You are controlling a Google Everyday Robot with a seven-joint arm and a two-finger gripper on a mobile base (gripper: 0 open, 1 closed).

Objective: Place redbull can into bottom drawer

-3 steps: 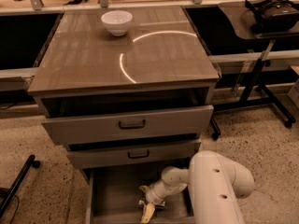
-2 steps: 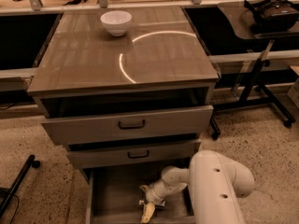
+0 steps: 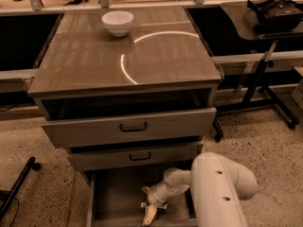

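The bottom drawer (image 3: 111, 200) is pulled open at the foot of the cabinet; its wooden floor shows. My white arm (image 3: 215, 188) reaches down into it from the right. My gripper (image 3: 148, 204) is inside the drawer, low over its floor near the middle front. I see no silver redbull can in this view; it is hidden or out of sight. Nothing else shows on the visible drawer floor.
The two upper drawers (image 3: 132, 126) with dark handles stand slightly open above. A white bowl (image 3: 118, 22) sits at the back of the cabinet top (image 3: 94, 65). A black stand with a headset (image 3: 274, 13) is at the right. A dark leg (image 3: 19, 183) crosses the floor at left.
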